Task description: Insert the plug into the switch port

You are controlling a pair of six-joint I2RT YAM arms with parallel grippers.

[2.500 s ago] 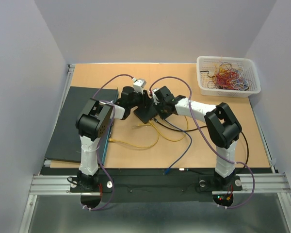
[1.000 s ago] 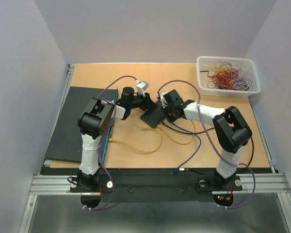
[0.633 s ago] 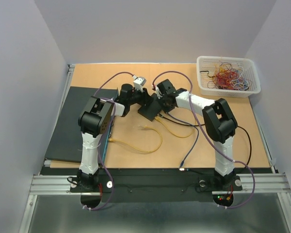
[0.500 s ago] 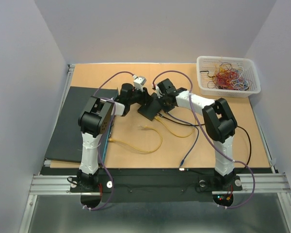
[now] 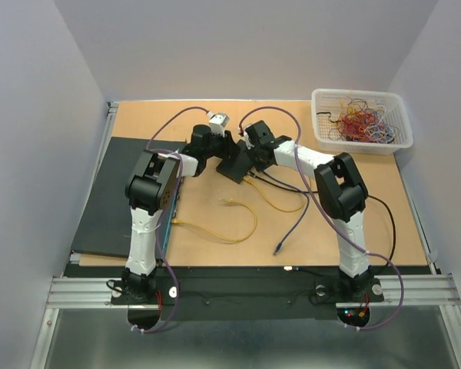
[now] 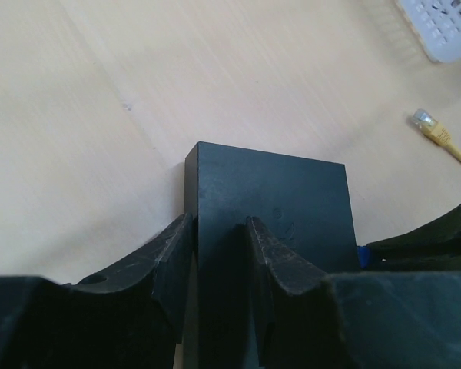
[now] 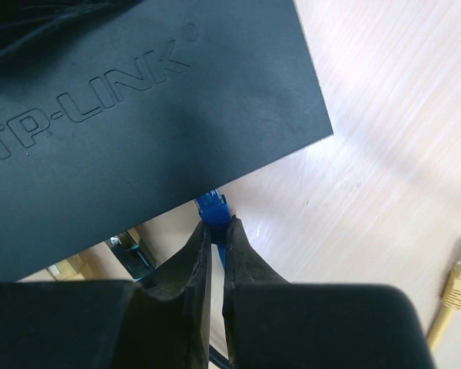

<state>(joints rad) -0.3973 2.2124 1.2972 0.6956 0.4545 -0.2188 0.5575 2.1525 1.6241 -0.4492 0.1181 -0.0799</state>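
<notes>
**Plug at switch edge, seating unseen**

Hidden: the port face of the black flat plastic TP-LINK switch (image 7: 138,115) lies under its top edge, so I cannot tell whether the blue cable plug (image 7: 213,206) is seated. Overhead, both grippers merge with the switch.

Right gripper (image 7: 217,234) is pinched narrow on the plug. The plug protrudes at 12 o'clock from the fingertips, touching the switch edge.

Left gripper (image 6: 219,246) clamps the switch's near edge.

A yellow-cabled connector (image 7: 459,283) lies at 4 o'clock, apart.

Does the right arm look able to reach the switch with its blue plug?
Probably yes: the right tool, shut on the blue plug, sits at the edge of the switch with nothing between, and the left tool grips it.
</notes>
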